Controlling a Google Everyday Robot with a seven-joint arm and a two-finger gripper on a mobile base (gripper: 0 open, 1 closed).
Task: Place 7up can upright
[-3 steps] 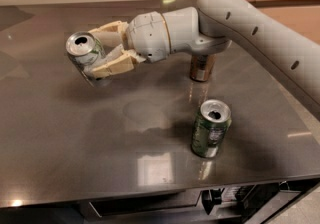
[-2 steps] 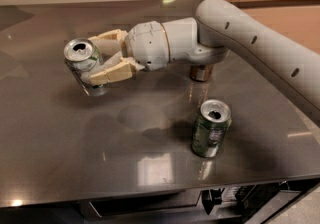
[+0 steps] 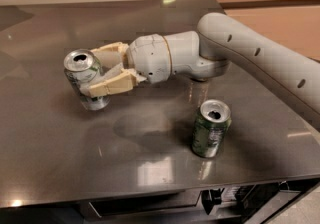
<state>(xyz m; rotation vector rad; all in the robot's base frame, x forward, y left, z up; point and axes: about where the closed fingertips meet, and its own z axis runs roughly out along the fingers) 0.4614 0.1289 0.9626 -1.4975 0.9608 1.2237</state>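
The 7up can (image 3: 82, 74) is a pale can with green markings and a silver top with an open mouth. It is held nearly upright, leaning slightly, at the left of the steel table, its base well above the surface. My gripper (image 3: 102, 70) reaches in from the right and its cream fingers (image 3: 112, 82) are shut on the can's side. The white arm (image 3: 260, 60) runs back to the right edge of the view.
A dark green can (image 3: 211, 128) stands upright at the front right of the table (image 3: 60, 158). The brown can is hidden behind my arm. The table's front edge runs along the bottom, with dark equipment below it.
My gripper has carried the 7up can a little forward and downward, and the can has turned closer to upright. The arm now covers the brown can. The green can has not moved.
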